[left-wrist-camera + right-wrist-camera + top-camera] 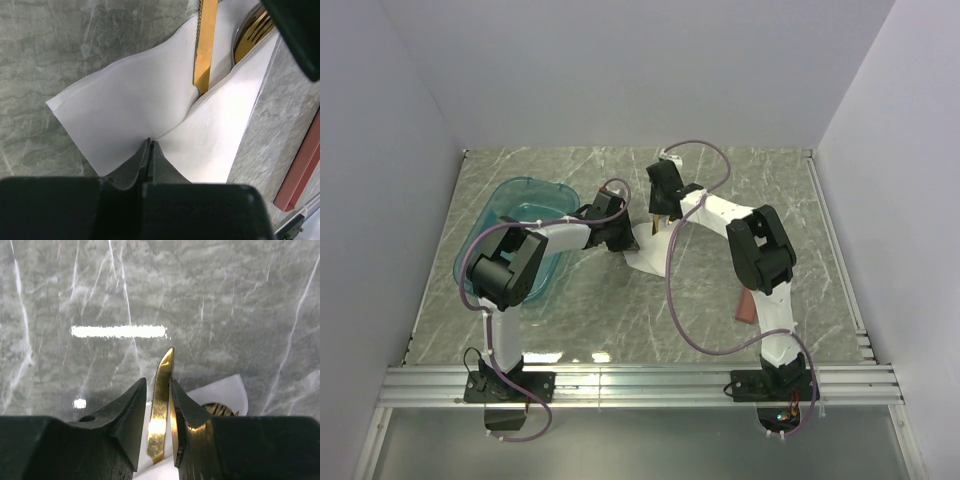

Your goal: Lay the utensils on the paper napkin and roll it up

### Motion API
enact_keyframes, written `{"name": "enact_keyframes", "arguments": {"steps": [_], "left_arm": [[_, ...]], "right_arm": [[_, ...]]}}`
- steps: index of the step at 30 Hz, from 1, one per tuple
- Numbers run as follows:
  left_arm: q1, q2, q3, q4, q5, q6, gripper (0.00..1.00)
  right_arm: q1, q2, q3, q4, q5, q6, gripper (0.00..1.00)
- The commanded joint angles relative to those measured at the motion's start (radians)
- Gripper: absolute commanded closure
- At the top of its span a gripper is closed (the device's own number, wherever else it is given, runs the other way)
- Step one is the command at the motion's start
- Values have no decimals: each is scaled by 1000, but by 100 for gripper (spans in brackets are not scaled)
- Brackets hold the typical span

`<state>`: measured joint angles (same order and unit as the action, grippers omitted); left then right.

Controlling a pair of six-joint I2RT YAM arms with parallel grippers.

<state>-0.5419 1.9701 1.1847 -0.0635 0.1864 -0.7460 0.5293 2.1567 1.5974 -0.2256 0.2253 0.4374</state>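
Lying near the middle of the grey marble desk (790,200), the thin white square paper napkin (130,100) is bent up along a crease. The left fingers (148,150) are clenched tight, pinching the napkin at its 6 o'clock edge in the left wrist view. A flat gold knife (205,45) and a gold fork (252,32) lie on the paper toward 1 o'clock, with their near ends under a folded flap. The right fingers (663,212) stand parted around the knife's far end, loose and not squeezing it. From above, the see-through teal plastic tub (525,200) sits at 9 o'clock from the napkin, and the long reddish-brown tray (747,305) sits at 4 o'clock.
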Motion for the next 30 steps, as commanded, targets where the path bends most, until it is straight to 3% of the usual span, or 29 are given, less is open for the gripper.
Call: {"name": "enact_keyframes", "arguments": {"steps": [1, 13, 30], "left_arm": [[-7, 42, 0, -35, -13, 5, 100], [-7, 61, 20, -50, -16, 5, 100], [-6, 79, 39, -71, -31, -6, 100]], "right_arm": [[-8, 38, 62, -29, 52, -14, 68], [-8, 112, 151, -110, 31, -118, 68], [-6, 23, 90, -124, 221, -212, 72]]}}
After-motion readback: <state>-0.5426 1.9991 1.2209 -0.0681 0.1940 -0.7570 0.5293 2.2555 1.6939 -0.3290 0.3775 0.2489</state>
